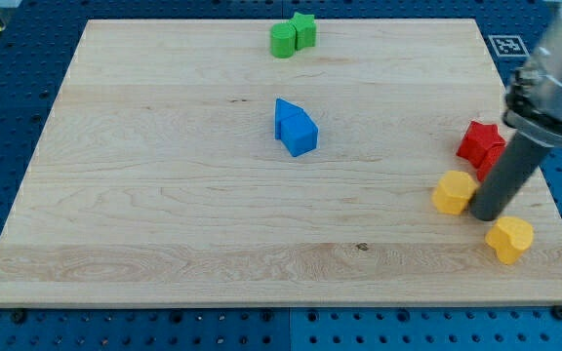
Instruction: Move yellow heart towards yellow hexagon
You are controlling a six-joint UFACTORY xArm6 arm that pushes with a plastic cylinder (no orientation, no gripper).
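Note:
The yellow heart [509, 239] lies near the board's bottom right corner. The yellow hexagon [453, 191] sits up and to the left of it. My tip [482, 214] rests on the board between the two, just right of the hexagon and just up-left of the heart. The rod rises from it toward the view's upper right.
A red star [480, 143] lies just above the hexagon, beside a red block partly behind the rod. Two blue blocks [295, 127] sit together at mid-board. A green cylinder [282, 41] and a green star [303, 30] touch at the top edge. The wooden board [164, 195] ends close right of the heart.

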